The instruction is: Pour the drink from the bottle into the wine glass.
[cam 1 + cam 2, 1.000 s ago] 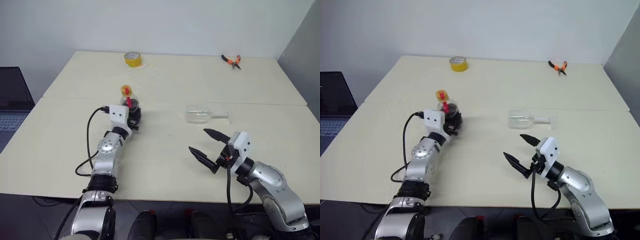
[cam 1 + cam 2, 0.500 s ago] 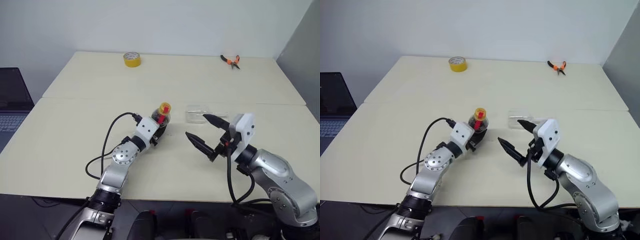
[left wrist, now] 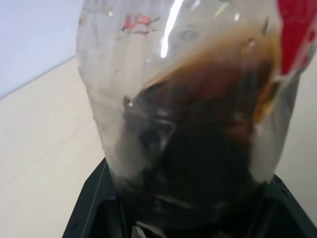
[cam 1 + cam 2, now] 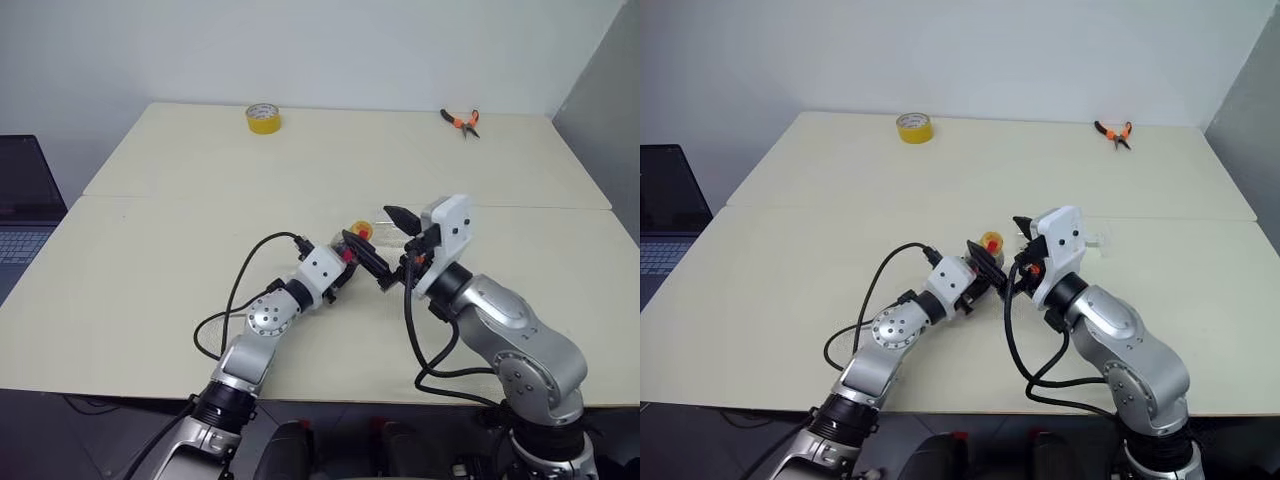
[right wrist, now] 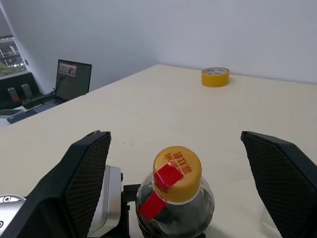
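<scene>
The bottle [image 4: 352, 246], small and clear with a yellow cap and a red strip, is held near the table's middle with my left gripper [image 4: 338, 270] shut on its body. The dark drink [image 3: 198, 163] sits in its lower part. My right gripper [image 5: 183, 173] is open, and its two fingers [image 5: 86, 173] stand apart on either side of the cap without touching it. The wine glass lies on its side behind the right gripper and is mostly hidden. A faint bit of its stem end [image 4: 1096, 238] shows.
A yellow tape roll [image 4: 263, 117] lies at the table's far edge, and orange-handled pliers [image 4: 462, 121] at the far right. A laptop [image 4: 25, 200] stands off the table's left side. A seam [image 4: 200, 198] crosses the tabletop.
My left gripper has carried the bottle right, toward the middle. My right gripper has risen and moved left, so its open fingers now flank the cap and cover the glass.
</scene>
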You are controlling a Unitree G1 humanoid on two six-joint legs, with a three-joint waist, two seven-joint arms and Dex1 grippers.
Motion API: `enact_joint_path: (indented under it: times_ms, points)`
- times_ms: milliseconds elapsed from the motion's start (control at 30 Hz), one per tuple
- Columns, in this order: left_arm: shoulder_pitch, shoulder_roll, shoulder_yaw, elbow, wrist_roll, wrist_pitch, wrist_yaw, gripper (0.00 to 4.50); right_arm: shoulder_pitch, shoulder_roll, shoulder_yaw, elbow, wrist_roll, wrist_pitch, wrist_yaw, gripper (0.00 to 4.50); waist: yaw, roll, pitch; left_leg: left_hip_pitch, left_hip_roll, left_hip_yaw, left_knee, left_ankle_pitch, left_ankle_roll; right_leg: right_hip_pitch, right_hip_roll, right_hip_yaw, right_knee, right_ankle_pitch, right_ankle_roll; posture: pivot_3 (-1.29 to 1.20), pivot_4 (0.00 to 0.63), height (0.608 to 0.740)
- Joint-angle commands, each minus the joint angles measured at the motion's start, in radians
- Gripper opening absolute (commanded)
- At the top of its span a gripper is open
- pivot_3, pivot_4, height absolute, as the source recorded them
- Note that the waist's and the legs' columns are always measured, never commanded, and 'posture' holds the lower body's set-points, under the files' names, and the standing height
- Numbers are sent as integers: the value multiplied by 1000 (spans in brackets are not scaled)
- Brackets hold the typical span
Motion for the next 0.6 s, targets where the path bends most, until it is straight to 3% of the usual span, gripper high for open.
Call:
enact_joint_path:
  times_ms: [33,367,467,600]
  points:
    - [-28,-7,0,-49,1,-38,-2,1946,-30,9,14,-4,-14,8,-13,4500,0,0,0,0,0,0,0,0,0,0,0,0,0,0,0,0,150,740]
    - [-19,-10,-5,-56,7,-38,4,1941,-28,23,22,13,-42,16,-23,4500,0,0,0,0,0,0,0,0,0,0,0,0,0,0,0,0,150,740]
    - [-15,-11,-6,-59,9,-38,5,1940,-24,17,22,13,-45,21,-16,3885,0,0,0,0,0,0,0,0,0,0,0,0,0,0,0,0,150,740]
    - [-13,-12,-6,-60,10,-39,5,1940,-21,15,20,11,-44,26,-15,2463,0,0,0,0,0,0,0,0,0,0,0,0,0,0,0,0,150,740]
